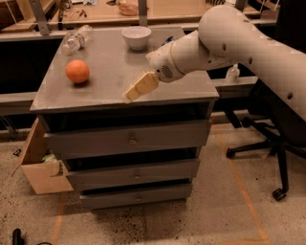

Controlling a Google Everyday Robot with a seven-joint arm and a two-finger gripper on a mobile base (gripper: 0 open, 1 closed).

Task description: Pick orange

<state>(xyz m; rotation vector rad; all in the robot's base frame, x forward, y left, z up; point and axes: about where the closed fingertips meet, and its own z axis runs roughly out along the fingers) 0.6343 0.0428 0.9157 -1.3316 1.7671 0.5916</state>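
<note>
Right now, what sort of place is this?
Likely an office or lab workspace: a grey drawer cabinet, an office chair, a wooden desk behind. The gripper hangs over the cabinet top, apart from the orange.

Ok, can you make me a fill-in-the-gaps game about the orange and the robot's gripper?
1. In the camera view, the orange sits on the cabinet top, to the ____ of the gripper.
2. The gripper is over the front of the top and is ____ touching the orange.
3. The bowl at the back is coloured ____.
4. The plastic bottle lies on its ____.
Missing words: left; not; white; side.
</note>
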